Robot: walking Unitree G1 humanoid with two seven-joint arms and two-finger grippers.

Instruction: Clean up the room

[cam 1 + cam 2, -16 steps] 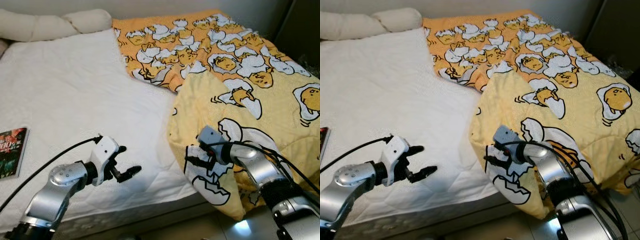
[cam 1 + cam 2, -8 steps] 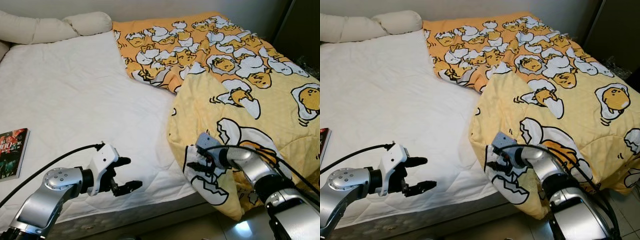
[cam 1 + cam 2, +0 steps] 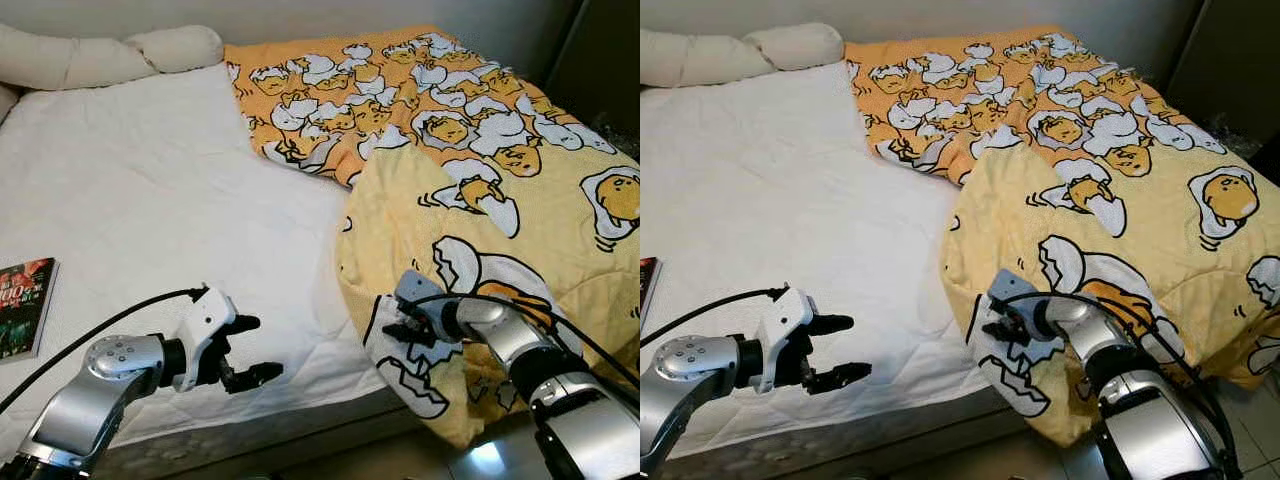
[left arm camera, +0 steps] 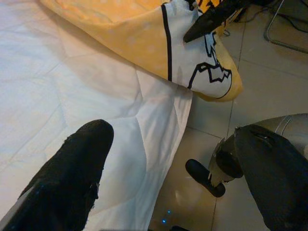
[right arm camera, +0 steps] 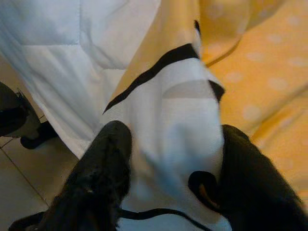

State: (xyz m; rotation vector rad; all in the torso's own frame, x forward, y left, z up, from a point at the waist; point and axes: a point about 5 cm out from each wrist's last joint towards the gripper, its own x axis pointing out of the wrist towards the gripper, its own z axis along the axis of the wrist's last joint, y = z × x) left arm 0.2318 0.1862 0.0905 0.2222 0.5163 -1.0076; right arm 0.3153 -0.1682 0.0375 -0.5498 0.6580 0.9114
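A yellow and orange blanket printed with cartoon eggs covers the right half of the bed, and its near corner hangs over the front edge. My right gripper is at that corner, open. In the right wrist view the cloth lies between its two spread fingers. My left gripper is open and holds nothing. It hovers just above the white mattress near the front edge, left of the blanket corner.
A book lies on the mattress at the left edge. Cream pillows line the head of the bed. Dark furniture stands at the back right. Tiled floor runs along the bed's front.
My left gripper has moved a little toward the bed's front edge. My right gripper has slid slightly down the blanket corner, which now hangs a bit lower.
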